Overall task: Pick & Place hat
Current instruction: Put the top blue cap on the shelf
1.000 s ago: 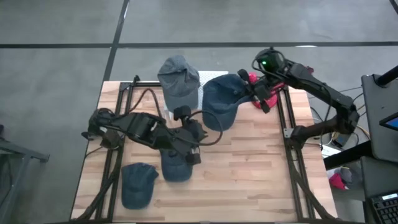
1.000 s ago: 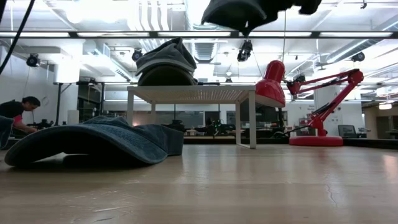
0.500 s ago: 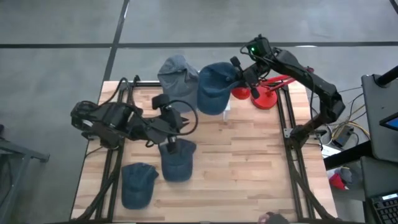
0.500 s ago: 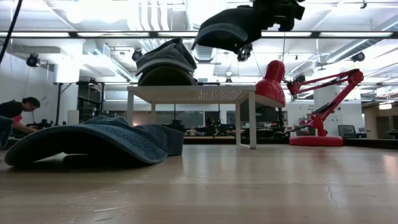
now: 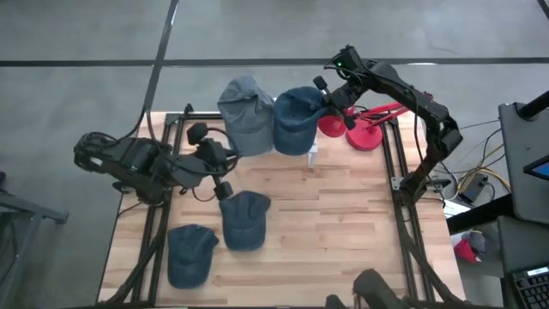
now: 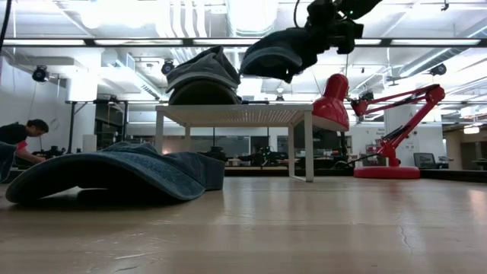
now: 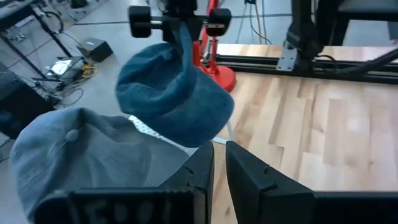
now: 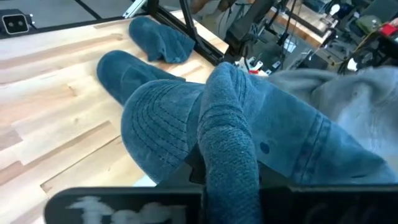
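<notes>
A blue denim cap (image 5: 294, 122) hangs from my right gripper (image 5: 326, 100), which is shut on it above the table's far edge, right beside a grey cap (image 5: 247, 113). The grey cap sits on a small white raised stand (image 6: 228, 114). In the low view the held cap (image 6: 275, 53) is level with the grey cap (image 6: 202, 74). Two more denim caps (image 5: 244, 221) (image 5: 190, 254) lie flat on the wooden table. My left gripper (image 5: 225, 161) hovers left of centre, slightly open and holding nothing, pointing toward the stand. My right gripper pinches a bunched fold of the denim cap's cloth (image 8: 227, 140) between its two fingers. In the left wrist view the fold (image 7: 184, 38) runs up into the gripper. The cap hangs below it, lifted clear of the table, with its stitched brim (image 8: 152, 121) lowest.
A red desk lamp (image 5: 360, 129) stands at the far right corner, just behind my right gripper. Black frame rails (image 5: 403, 215) run along the table's left and right sides. Bare wood (image 5: 343, 223) fills the near right part. A person (image 6: 19, 137) sits far off in the room.
My right gripper has carried the hanging denim cap toward the table's left and far edge, up beside the grey cap on the stand. My left arm has drawn back toward the table's left edge, away from the denim cap in the middle, which stays lying flat.
</notes>
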Robot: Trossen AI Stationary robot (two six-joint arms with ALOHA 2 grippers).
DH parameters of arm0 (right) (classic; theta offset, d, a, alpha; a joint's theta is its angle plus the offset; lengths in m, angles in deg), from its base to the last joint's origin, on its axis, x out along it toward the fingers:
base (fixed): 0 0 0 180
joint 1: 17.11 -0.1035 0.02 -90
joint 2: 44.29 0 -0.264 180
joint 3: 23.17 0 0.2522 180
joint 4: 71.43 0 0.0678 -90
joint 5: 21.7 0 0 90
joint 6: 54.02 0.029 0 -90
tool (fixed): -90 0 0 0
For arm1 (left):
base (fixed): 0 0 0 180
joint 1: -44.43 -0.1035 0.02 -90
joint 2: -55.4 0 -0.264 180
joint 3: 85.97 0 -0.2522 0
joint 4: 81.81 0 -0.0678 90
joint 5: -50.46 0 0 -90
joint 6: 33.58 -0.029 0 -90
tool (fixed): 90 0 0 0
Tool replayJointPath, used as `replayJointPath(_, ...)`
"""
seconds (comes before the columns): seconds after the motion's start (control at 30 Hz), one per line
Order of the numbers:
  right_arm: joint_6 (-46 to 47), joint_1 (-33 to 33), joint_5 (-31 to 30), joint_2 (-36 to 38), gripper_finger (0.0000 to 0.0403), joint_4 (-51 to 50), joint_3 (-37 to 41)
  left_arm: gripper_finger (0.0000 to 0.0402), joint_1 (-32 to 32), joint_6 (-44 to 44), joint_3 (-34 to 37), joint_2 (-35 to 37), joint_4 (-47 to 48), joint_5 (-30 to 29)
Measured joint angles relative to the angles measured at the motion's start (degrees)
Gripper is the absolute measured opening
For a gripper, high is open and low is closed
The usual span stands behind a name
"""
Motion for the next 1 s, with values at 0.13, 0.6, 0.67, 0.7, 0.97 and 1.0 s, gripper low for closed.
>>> replayJointPath(0.13,-0.04,0.87,0.00,-1.04,0.0008,-0.16,0.00,0.0045,-0.34,0.01,5.33,3.09,-2.91,-2.02)
replayJointPath(0.6,-0.05,1.59,-0.11,-4.03,0.0008,-0.31,0.11,0.0045,-6.25,-2.16,24.98,14.62,-17.96,2.58)
replayJointPath(0.67,-0.05,1.61,-0.12,-4.42,0.0008,-0.30,0.11,0.0045,-8.24,-3.37,28.15,16.96,-21.37,4.93)
replayJointPath(0.7,-0.05,1.66,-0.20,-4.60,0.0008,-0.30,0.13,0.0045,-9.58,-4.03,29.56,17.98,-22.61,6.65)
replayJointPath(0.97,0.19,1.68,-0.11,-4.83,0.0008,-0.30,0.18,0.0045,-21.41,-6.20,37.43,23.49,-28.32,23.15)
replayJointPath(1.0,0.19,1.68,-0.09,-4.83,0.0008,-0.30,0.27,0.0045,-22.44,-6.29,37.99,23.85,-28.67,24.16)
